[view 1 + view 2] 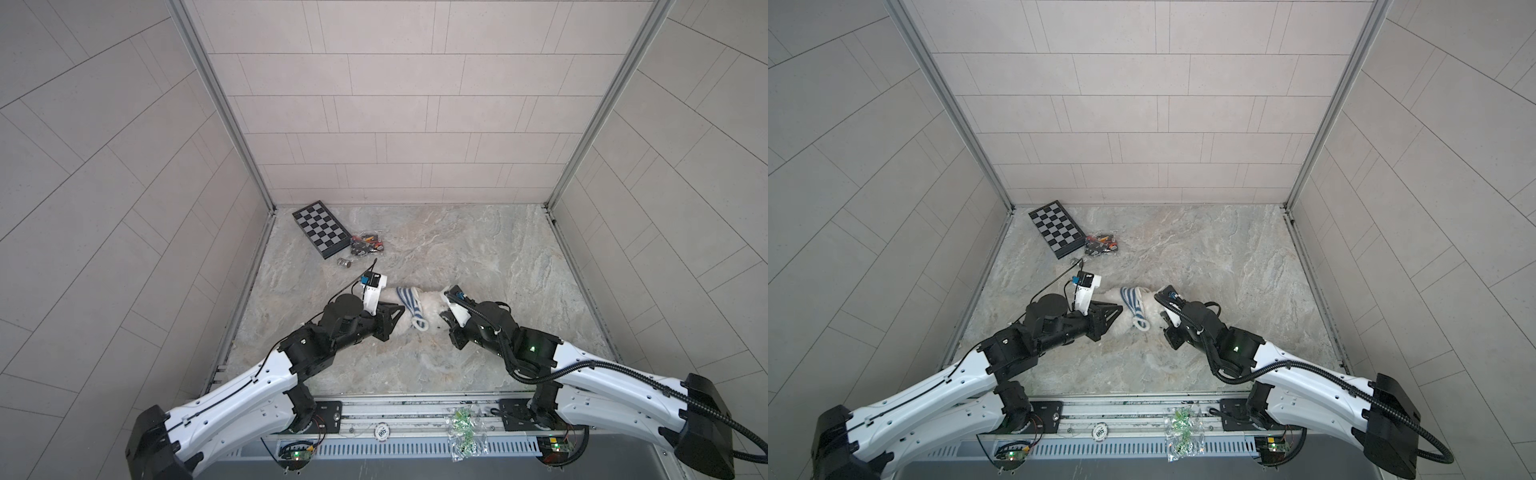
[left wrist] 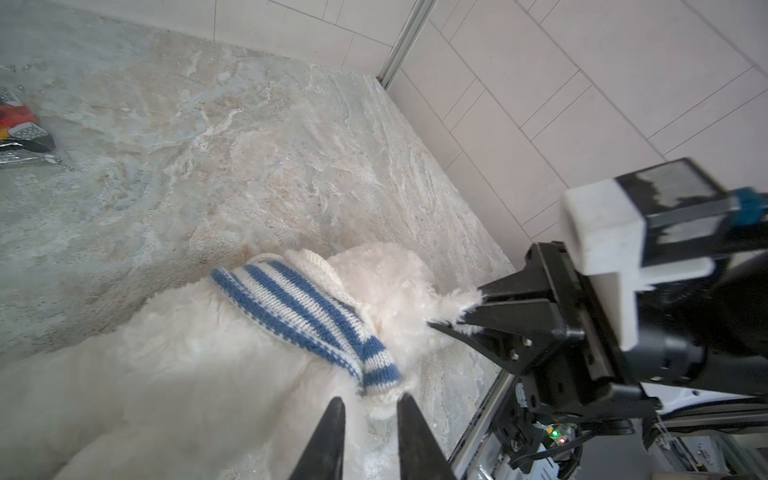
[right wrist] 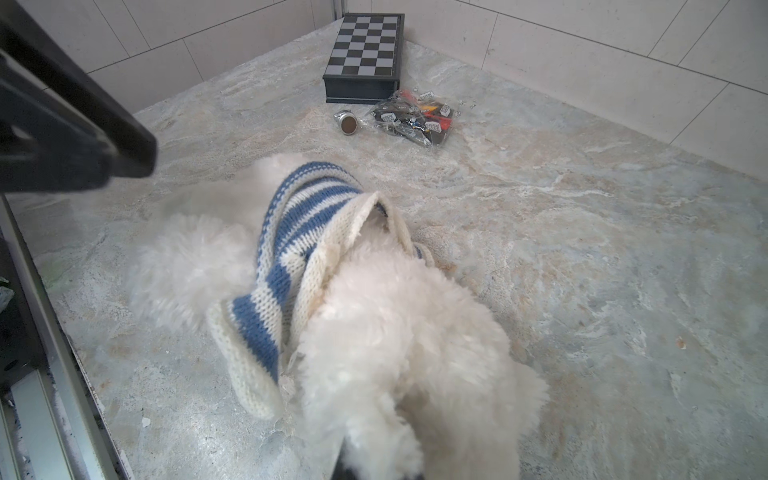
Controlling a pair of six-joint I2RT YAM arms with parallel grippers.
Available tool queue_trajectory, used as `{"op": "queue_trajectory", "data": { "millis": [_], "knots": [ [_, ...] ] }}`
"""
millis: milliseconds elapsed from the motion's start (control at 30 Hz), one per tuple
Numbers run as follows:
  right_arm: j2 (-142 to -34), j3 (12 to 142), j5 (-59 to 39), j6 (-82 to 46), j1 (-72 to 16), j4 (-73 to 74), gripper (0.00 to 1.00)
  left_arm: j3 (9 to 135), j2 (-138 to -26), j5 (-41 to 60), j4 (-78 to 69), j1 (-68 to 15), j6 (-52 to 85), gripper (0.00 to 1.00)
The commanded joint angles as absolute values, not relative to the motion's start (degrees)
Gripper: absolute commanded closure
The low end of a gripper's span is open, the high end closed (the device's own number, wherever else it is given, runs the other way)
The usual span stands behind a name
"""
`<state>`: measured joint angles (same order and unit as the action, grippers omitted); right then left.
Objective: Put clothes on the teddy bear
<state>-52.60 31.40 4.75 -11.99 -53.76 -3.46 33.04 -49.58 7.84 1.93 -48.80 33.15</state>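
Observation:
The fluffy white teddy bear (image 1: 432, 309) (image 1: 1152, 307) lies on the marble table between both grippers. The blue-and-white striped knit shirt (image 1: 409, 305) (image 2: 307, 316) (image 3: 291, 232) is bunched in a band round its body. My left gripper (image 2: 370, 401) (image 1: 397, 316) is open a little, its tips just short of the shirt's white cuff, with only fur and table between the fingers (image 2: 336, 436). My right gripper (image 2: 461, 320) (image 1: 448, 322) is shut on a tuft of the bear's fur at the other end. In the right wrist view the fur (image 3: 395, 332) hides its fingers.
A folded chessboard box (image 1: 320, 228) stands at the back left. Beside it lie a clear bag of small parts (image 1: 368, 245) and a small metal cylinder (image 1: 344, 262). A bag of green pieces (image 1: 465, 432) lies on the front rail. Tiled walls close three sides.

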Motion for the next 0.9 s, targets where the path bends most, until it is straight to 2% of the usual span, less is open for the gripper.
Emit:
{"op": "queue_trajectory", "data": {
  "millis": [0, 333, 633, 767, 867],
  "knots": [
    [-50.9, 31.0, 7.2, -11.4, -54.6, -1.7, 1.0, 32.9, -51.8, 6.7, -2.1, -48.9, 37.0, 0.76],
    [-49.9, 29.3, 7.0, -9.5, -55.2, 0.7, 1.0, 34.3, -57.7, 7.0, -3.6, -48.9, 38.0, 0.68],
    [-50.0, 29.4, 6.9, -8.5, -55.4, 1.1, 1.0, 34.4, -60.5, 7.1, -5.6, -48.9, 39.0, 0.69],
    [-50.0, 29.1, 6.9, -8.5, -55.5, 1.3, 1.0, 34.5, -61.8, 7.7, -7.4, -48.9, 39.4, 0.75],
    [-49.5, 28.7, 7.4, -8.4, -55.5, 1.0, 1.0, 34.6, -62.0, 8.4, -8.0, -48.9, 39.5, 0.85]
  ]
}}
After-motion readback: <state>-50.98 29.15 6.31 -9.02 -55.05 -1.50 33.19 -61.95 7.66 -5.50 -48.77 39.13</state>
